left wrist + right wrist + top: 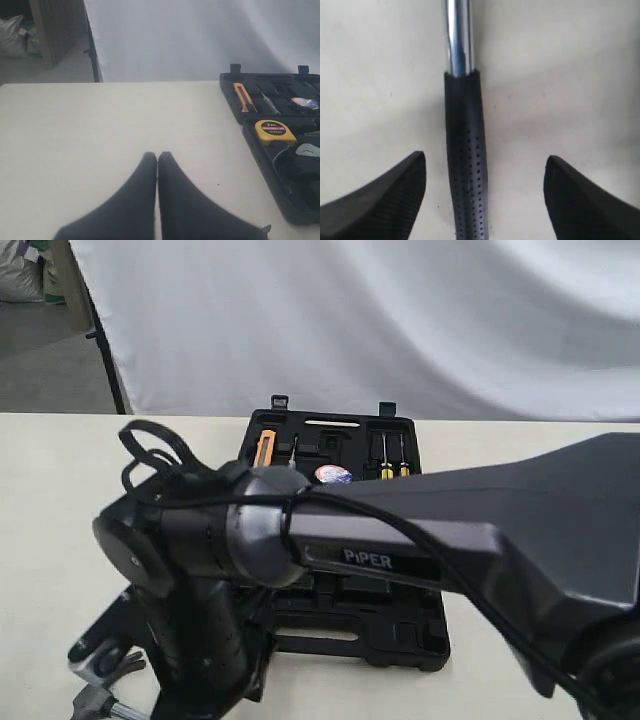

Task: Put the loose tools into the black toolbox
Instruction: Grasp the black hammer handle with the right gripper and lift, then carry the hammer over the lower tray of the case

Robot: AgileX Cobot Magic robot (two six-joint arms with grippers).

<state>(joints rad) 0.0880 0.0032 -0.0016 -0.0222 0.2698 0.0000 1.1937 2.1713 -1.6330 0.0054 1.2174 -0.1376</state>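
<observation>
The claw hammer lies on the table. Its black dotted handle [466, 170] and steel shaft [458, 35] run between the fingers of my right gripper [485, 172], which is open and straddles the handle without touching it. The hammer's steel head [95, 702] shows at the lower left in the exterior view, under the right arm. The black toolbox [345, 425] lies open behind the arm, with the blue-white-red tape roll [333, 475] in it. My left gripper [157, 156] is shut and empty over bare table, left of the toolbox [250, 120]. I cannot pick out the wrench for certain.
In the toolbox sit a yellow tape measure [275, 131], an orange-handled tool [242, 96] and yellow-handled screwdrivers [392, 465]. The right arm [420, 540] reaches across and hides much of the case. A white sheet hangs behind the table.
</observation>
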